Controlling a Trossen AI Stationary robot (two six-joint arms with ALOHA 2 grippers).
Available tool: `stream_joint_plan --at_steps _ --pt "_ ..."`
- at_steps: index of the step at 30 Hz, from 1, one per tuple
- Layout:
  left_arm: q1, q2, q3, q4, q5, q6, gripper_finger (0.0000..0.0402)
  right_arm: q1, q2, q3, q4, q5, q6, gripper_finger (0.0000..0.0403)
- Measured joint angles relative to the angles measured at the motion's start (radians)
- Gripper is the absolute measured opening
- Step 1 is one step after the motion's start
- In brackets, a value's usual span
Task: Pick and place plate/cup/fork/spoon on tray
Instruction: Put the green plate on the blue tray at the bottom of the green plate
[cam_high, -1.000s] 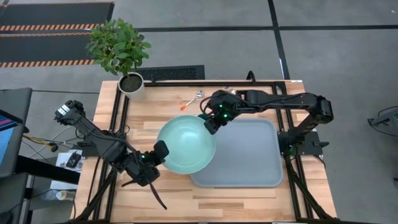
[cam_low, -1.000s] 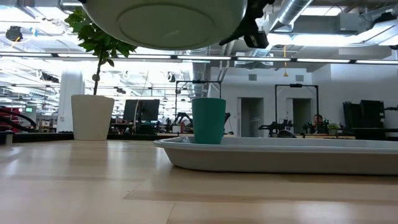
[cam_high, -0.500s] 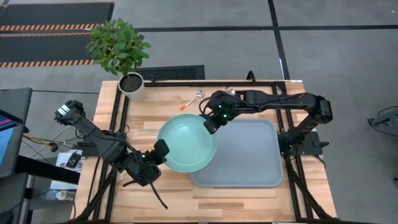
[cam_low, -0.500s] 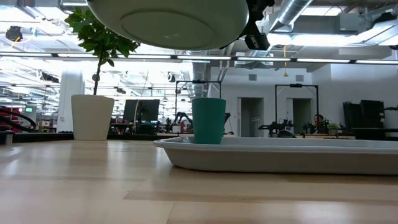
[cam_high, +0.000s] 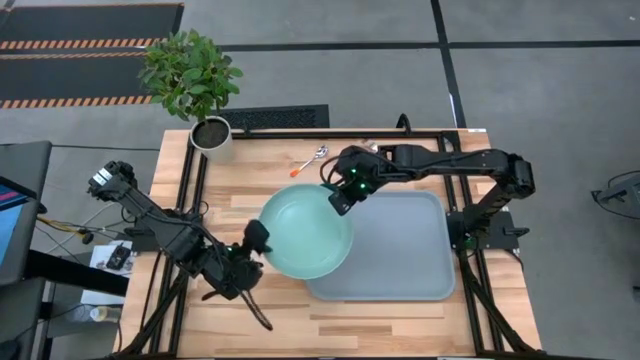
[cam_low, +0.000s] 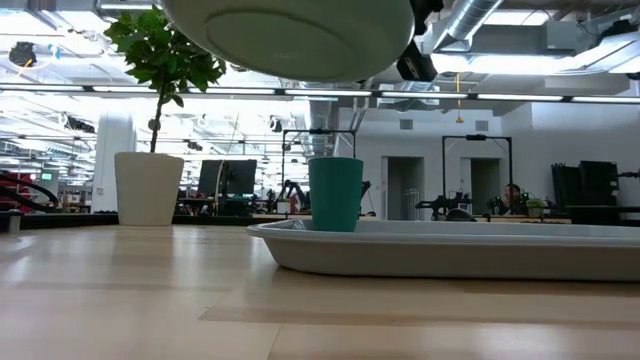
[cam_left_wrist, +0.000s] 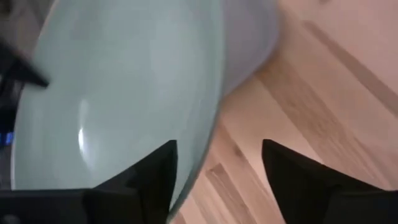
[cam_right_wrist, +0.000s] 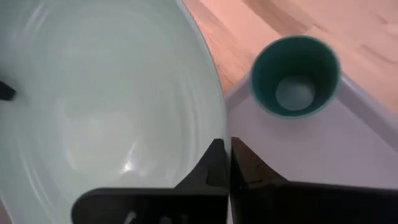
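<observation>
Mint-green plate (cam_high: 305, 232) is hanging over the tray (cam_high: 400, 262) edge, right pincer (cam_high: 340, 199) pinching its rim, left pincer (cam_high: 257, 243) spread; lowering it comes next

fork (cam_high: 368, 146) perhaps behind right arm

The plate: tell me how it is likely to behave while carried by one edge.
The plate is probably stiff: held aloft, it keeps its round shape in the low view. Pinched only at its rim by the right gripper, with the left gripper open, it may tilt or swing. Its glossy surface in the right wrist view hints it could slip.
</observation>
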Motion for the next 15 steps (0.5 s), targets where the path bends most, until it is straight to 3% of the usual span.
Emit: stream_joint_plan --at_steps 5,15 --pt "-0.002 0.000 0.026 -0.028 -0.048 -0.123 0.0250 -0.034 0.000 0.000 -0.018 0.005 -0.012 0.0003" --pt "-0.002 -0.001 0.095 -0.185 -0.075 -0.323 0.0243 -0.107 -0.080 0.000 -0.175 0.059 -0.062 0.0003"
